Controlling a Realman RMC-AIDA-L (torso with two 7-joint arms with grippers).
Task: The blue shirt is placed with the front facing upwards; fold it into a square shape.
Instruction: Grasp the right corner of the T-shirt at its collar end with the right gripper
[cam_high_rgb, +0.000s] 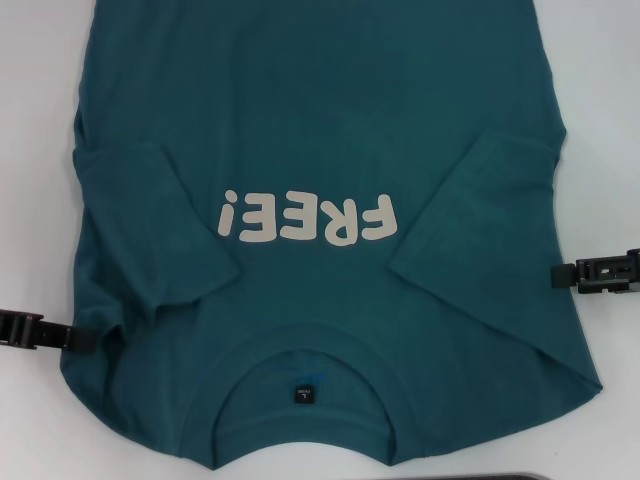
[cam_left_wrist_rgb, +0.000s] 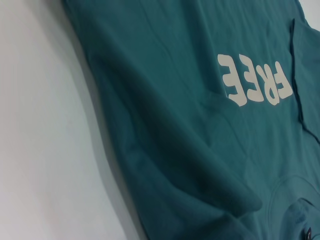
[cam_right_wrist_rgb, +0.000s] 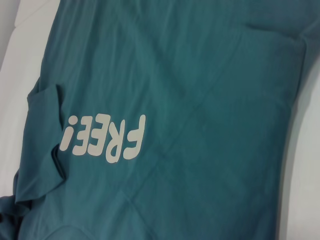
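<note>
The blue shirt (cam_high_rgb: 320, 110) lies flat on the white table, front up, with its collar (cam_high_rgb: 300, 345) nearest me. The white "FREE!" lettering (cam_high_rgb: 308, 217) reads upside down, and the small black neck label (cam_high_rgb: 303, 393) shows inside the collar. Both short sleeves are folded inward over the chest, the left sleeve (cam_high_rgb: 150, 230) and the right sleeve (cam_high_rgb: 480, 220). My left gripper (cam_high_rgb: 85, 338) is at the shirt's left edge near the shoulder. My right gripper (cam_high_rgb: 556, 277) is over the shirt's right edge. The shirt also shows in the left wrist view (cam_left_wrist_rgb: 190, 130) and the right wrist view (cam_right_wrist_rgb: 190, 100).
The white table (cam_high_rgb: 40, 150) shows in strips on both sides of the shirt. A dark flat object (cam_high_rgb: 520, 476) pokes in at the near edge, right of the collar.
</note>
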